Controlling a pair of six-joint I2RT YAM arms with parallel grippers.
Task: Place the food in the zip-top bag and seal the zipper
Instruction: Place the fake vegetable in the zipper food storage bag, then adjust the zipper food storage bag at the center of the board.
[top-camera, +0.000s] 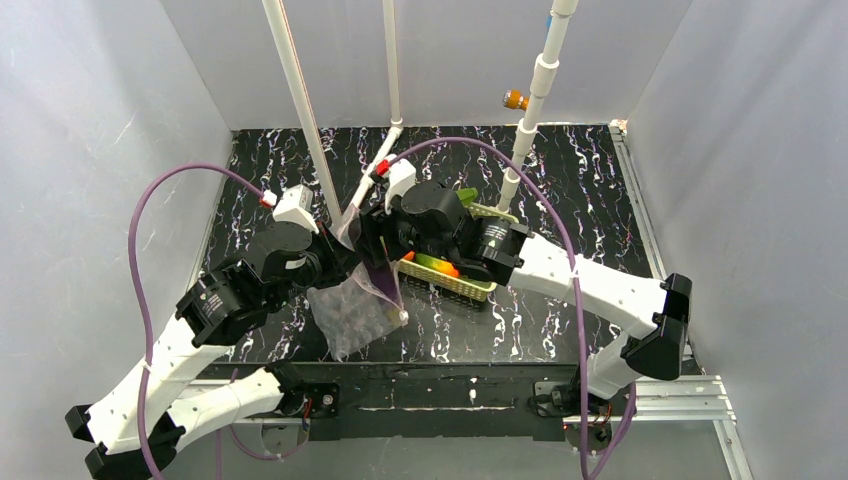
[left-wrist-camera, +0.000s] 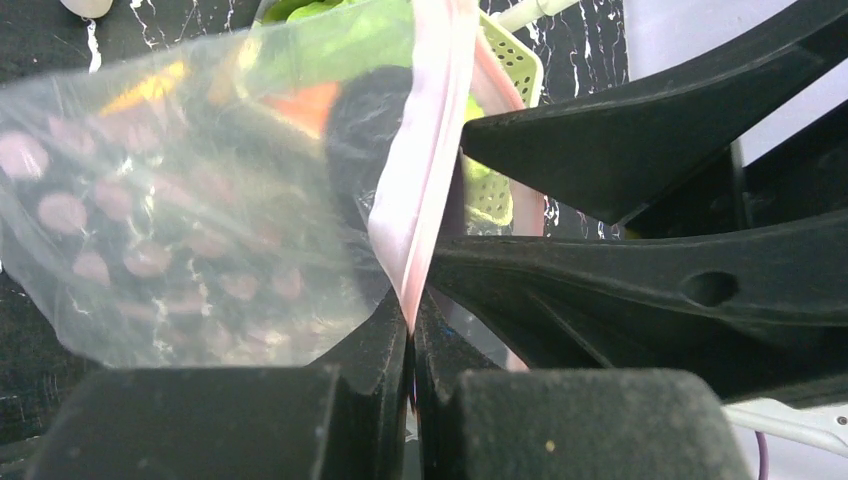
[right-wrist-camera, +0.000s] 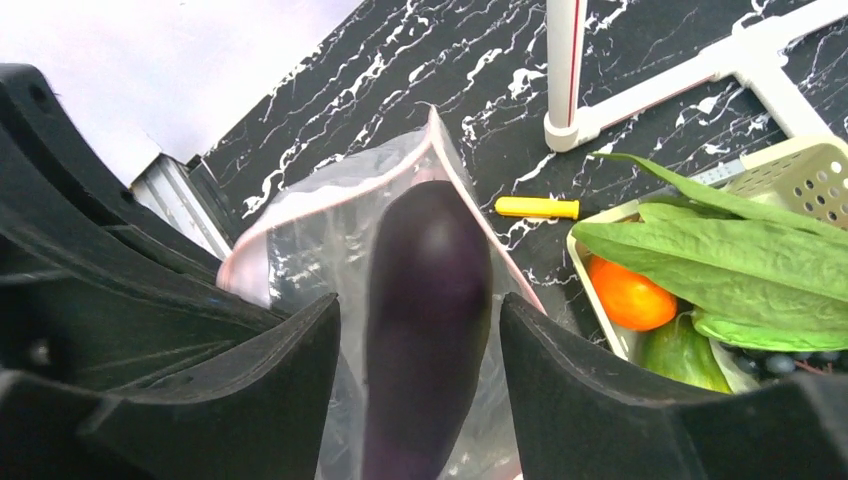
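Pinching zipper (left-wrist-camera: 430, 150): left gripper (left-wrist-camera: 412, 320) | eggplant (right-wrist-camera: 430, 250) at zip-top bag (right-wrist-camera: 300, 250) mouth | right gripper (right-wrist-camera: 420, 305) parted

counts: 1 bag (top-camera: 350, 315), 1 zipper (left-wrist-camera: 425, 150), 1 eggplant (right-wrist-camera: 425, 300), 1 basket (top-camera: 462, 284), 1 leaf bunch (right-wrist-camera: 720, 255), 1 orange round item (right-wrist-camera: 628, 295), 1 dark green veg (right-wrist-camera: 680, 355), 1 yellow stick (right-wrist-camera: 537, 207), 3 white poles (top-camera: 300, 100), 2 arms (top-camera: 600, 285), 2 tools: left tool (left-wrist-camera: 412, 335), right tool (right-wrist-camera: 420, 390).

Eggplant (right-wrist-camera: 430, 250) between right tool's (right-wrist-camera: 420, 305) parted fingers (right-wrist-camera: 250, 400), in zip-top bag's (right-wrist-camera: 320, 225) mouth
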